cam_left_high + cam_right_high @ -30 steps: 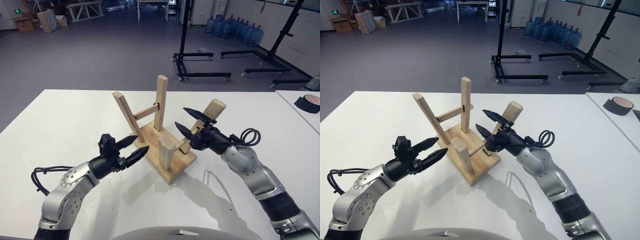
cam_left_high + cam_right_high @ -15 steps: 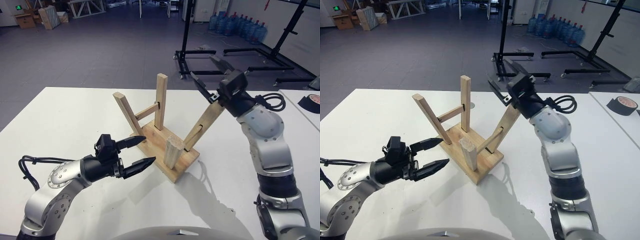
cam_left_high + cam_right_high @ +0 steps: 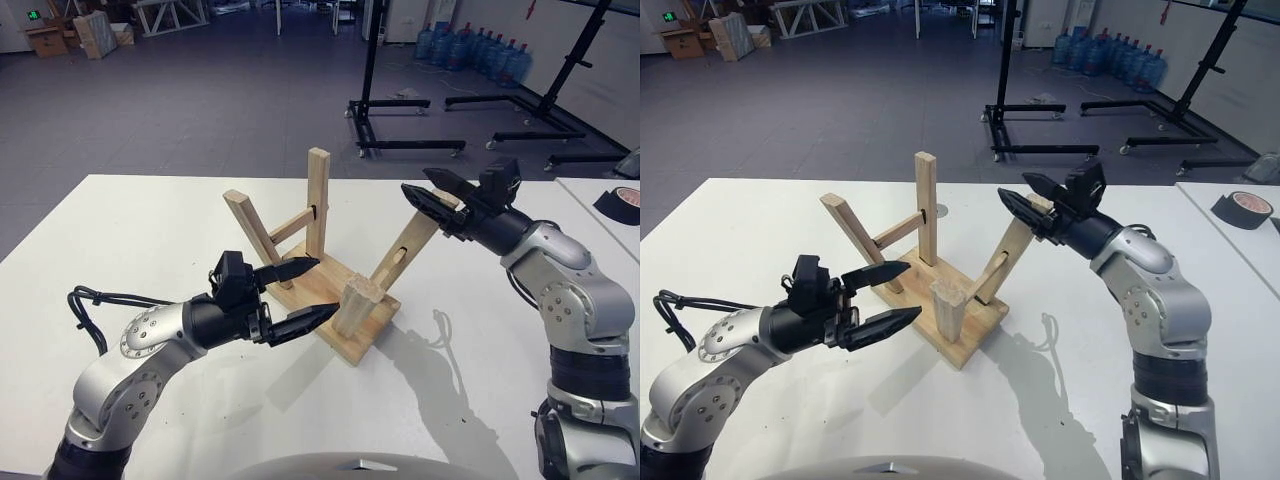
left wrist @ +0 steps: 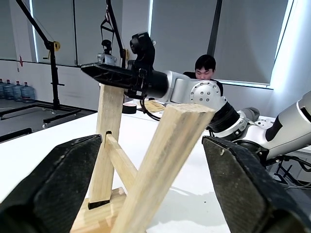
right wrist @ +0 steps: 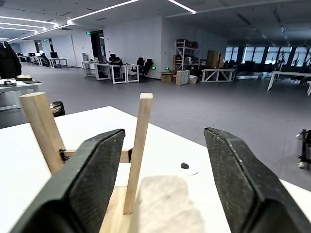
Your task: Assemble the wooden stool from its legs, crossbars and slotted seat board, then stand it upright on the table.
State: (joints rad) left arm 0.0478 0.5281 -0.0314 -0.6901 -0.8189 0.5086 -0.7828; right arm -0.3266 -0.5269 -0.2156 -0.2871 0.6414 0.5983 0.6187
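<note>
Just short of stool leg [image 3: 352, 303], seemingly: left pincer [image 3: 327, 286]

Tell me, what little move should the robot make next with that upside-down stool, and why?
Probably ease the left claw forward and close it on the near leg. That leg leans and sits just ahead of the open claw, while the right claw is open at the top of the far right leg.

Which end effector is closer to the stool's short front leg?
Left. The left end effector is open just beside the front leg; the right end effector is open at the top of the right-side leg.
</note>
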